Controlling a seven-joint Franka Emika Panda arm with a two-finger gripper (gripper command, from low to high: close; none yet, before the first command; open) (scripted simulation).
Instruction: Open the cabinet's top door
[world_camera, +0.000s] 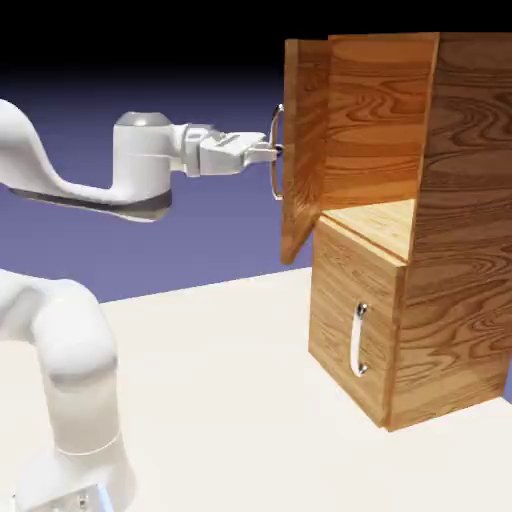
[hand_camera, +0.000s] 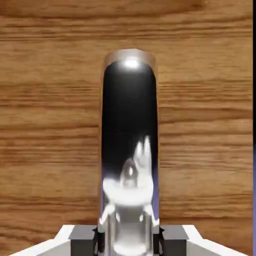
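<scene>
Already the top door (world_camera: 303, 140) of the cabinet (world_camera: 450, 230) stands swung out wide, at the upper right, and you can see the shelf inside. The gripper (world_camera: 272, 152) is clamped on the door's long silver handle (hand_camera: 130, 145). The job looks nearly done. Maybe only a little more pulling is left.

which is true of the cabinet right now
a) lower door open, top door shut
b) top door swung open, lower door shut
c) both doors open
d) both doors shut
b: the top door stands swung out with the gripper at its handle, and the lower door sits flush on the cabinet.
</scene>
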